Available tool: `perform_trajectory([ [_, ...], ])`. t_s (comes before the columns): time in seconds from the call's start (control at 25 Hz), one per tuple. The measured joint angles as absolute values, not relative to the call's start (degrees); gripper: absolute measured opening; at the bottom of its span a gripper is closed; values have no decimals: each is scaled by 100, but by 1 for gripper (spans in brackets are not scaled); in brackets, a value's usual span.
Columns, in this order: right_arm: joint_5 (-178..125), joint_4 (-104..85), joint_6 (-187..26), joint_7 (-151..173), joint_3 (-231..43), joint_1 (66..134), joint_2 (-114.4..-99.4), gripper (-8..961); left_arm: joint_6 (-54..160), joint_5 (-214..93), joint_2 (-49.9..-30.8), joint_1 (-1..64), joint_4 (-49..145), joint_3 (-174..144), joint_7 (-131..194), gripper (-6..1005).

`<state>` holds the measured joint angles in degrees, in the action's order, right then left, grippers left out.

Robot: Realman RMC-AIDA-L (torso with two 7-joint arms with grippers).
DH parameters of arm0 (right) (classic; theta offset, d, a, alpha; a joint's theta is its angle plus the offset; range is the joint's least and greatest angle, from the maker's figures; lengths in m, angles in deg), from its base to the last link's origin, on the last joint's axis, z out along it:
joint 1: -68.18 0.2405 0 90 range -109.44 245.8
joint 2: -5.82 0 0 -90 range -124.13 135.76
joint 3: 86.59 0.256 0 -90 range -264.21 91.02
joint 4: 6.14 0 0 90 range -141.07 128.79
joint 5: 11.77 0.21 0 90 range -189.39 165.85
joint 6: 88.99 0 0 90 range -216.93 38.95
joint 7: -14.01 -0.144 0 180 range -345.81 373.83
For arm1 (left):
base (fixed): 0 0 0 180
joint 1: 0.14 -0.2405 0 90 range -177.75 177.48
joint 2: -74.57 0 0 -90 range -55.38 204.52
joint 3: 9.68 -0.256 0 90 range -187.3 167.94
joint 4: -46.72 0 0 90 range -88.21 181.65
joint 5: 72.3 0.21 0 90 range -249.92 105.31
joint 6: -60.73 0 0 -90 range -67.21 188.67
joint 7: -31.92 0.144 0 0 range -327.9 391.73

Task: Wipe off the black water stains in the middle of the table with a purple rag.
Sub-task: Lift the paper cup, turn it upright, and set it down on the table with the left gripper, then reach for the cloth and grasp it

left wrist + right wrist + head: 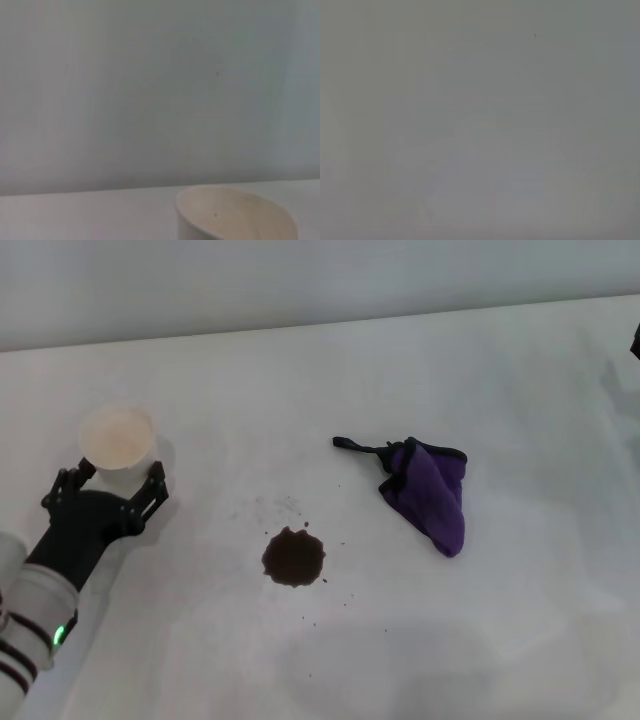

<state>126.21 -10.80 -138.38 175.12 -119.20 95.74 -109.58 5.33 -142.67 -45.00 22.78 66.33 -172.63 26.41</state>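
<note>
The black water stain (pixel 293 557) is a dark roundish blot in the middle of the white table (pixel 520 620), with tiny dark specks around it. The purple rag (pixel 432 492) lies crumpled to the right of the stain and a little farther back, its thin black loop tail pointing left. My left gripper (pixel 118 471) is at the left of the table, open, with its fingers either side of a cream paper cup (pixel 118 436). It is far from the rag and the stain. Only a dark sliver of my right arm (pixel 636 340) shows at the right edge.
The cream paper cup stands upright and its rim also shows in the left wrist view (pixel 235 215). Faint grey smudges lie just behind the stain. A grey wall runs along the table's far edge. The right wrist view shows only a plain grey surface.
</note>
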Motion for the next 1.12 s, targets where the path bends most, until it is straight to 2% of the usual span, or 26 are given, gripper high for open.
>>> perform_trajectory([
  [0.32, 12621, -1080, -13840, 17482, -11920, 9592, -10959, 777, 261, -14001, -4499, 1704, 6675, -17272, 2636, 891],
  [0.64, 12609, -1063, -13850, 17018, -12059, 9629, -10956, 772, -1089, -13995, -4480, 956, 6694, -17262, 2603, 890],
  [0.8, 12439, -1414, -13654, 15635, -13311, 9554, -10853, 770, -1730, -14199, -4453, 734, 6535, -17146, 2512, 890],
  [0.96, 11339, -2649, -12901, 13658, -14967, 9355, -10723, 768, -1922, -14310, -4444, 779, 5922, -17008, 1753, 890],
  [1.12, 9118, -4075, -12627, 11054, -15762, 9115, -10462, 765, -1900, -14314, -4436, 1045, 5217, -16983, 838, 888],
])
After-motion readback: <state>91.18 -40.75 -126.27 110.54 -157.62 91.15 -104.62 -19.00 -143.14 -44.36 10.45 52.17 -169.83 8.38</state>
